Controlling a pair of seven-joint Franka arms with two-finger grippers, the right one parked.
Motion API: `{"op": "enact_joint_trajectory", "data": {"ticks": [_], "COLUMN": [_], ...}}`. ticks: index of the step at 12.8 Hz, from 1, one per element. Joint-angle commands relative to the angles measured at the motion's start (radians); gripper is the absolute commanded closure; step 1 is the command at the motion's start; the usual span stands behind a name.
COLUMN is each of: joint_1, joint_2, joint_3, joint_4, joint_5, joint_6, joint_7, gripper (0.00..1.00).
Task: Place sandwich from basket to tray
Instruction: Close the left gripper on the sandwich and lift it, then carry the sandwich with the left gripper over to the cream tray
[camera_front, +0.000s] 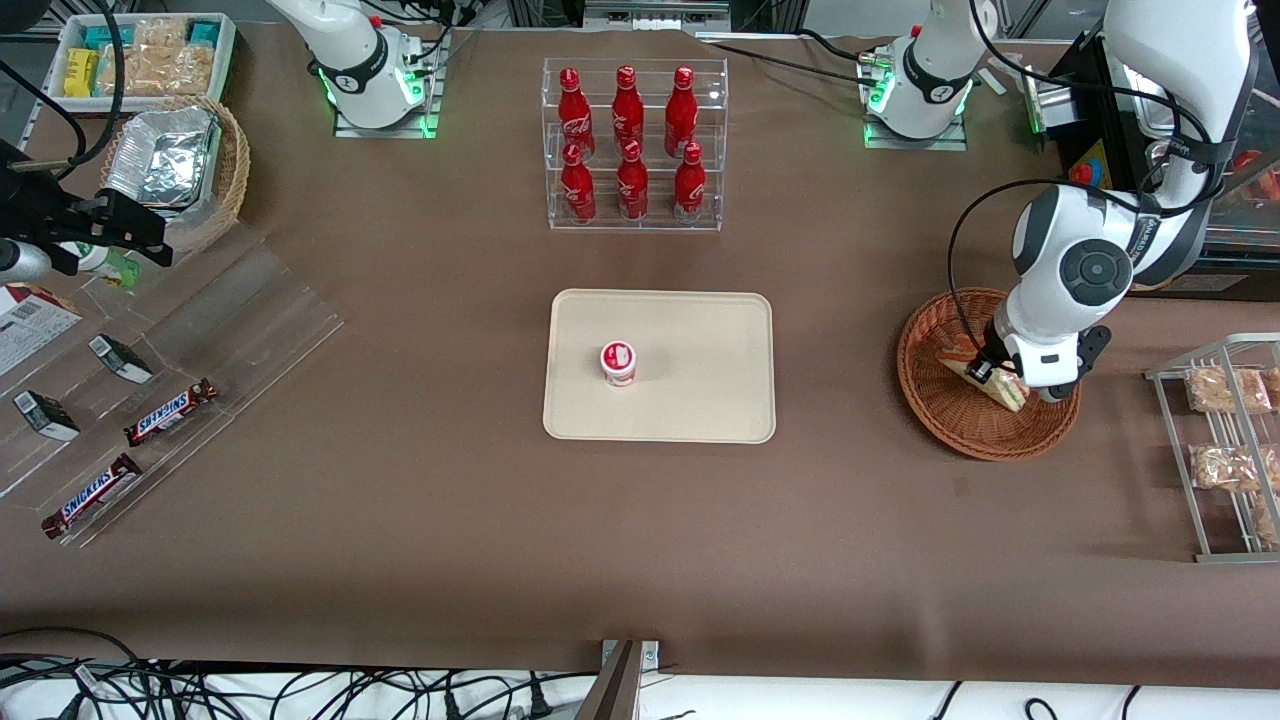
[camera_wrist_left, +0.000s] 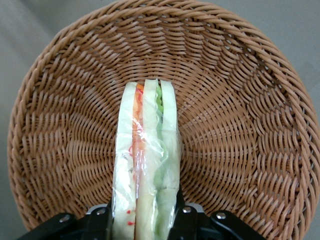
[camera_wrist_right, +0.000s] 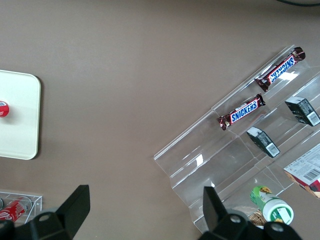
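Note:
The sandwich (camera_front: 1006, 393), a wrapped wedge with red and green filling, stands on edge in the reddish-brown wicker basket (camera_front: 960, 438) toward the working arm's end of the table. My left gripper (camera_front: 1022, 386) is down in the basket, directly over the sandwich. In the left wrist view the sandwich (camera_wrist_left: 147, 150) runs between the black fingers (camera_wrist_left: 100, 220), which press on both bread faces, with the basket (camera_wrist_left: 240, 100) weave all around it. The gripper (camera_wrist_left: 143, 222) is shut on the sandwich. The cream tray (camera_front: 700, 400) lies at the table's middle.
A small red-and-white cup (camera_front: 618, 362) stands on the tray. A clear rack of red bottles (camera_front: 633, 140) stands farther from the camera than the tray. A wire rack with snack bags (camera_front: 1225, 440) sits beside the basket. Candy bars on acrylic steps (camera_front: 170, 410) lie toward the parked arm's end.

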Motion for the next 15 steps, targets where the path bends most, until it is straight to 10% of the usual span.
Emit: {"op": "enact_joint_trajectory", "data": {"ticks": [1,15], "joint_1": [0.003,-0.005], "joint_2": [-0.027,-0.002], "joint_3": [-0.026,-0.506], "joint_4": [0.066,0.41], "joint_5": [0.025,-0.107], "joint_6": [-0.114,-0.49], "joint_7": [0.045,0.278], "gripper": [0.6,0.6]}}
